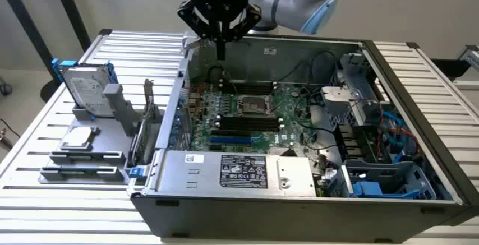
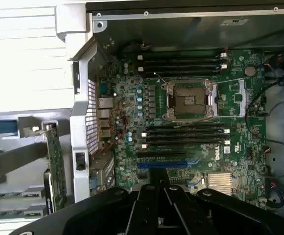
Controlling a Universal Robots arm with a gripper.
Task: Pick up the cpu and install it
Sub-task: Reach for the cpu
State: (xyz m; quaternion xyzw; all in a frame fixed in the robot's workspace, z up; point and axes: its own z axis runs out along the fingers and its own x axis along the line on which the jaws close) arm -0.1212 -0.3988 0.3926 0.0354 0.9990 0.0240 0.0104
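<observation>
Gripper (image 2: 157, 185): jaws pressed together, nothing between them; hangs over the case (image 1: 299, 206), above the motherboard. Socket (image 2: 190, 100): inside the case, mid-board, frame bare, no chip seated. Cpu (image 1: 78, 138): outside the case, lying flat on a grey rack (image 1: 86, 157) beside the case wall at the exterior view's left, well apart from the gripper. Handling, judged: light, stiff, thin; smooth metal top likely slippery; underside contacts likely fragile. Hold: pinch two opposite rim edges, level and gentle; little height to grip, so the rack may crowd the fingertips.
</observation>
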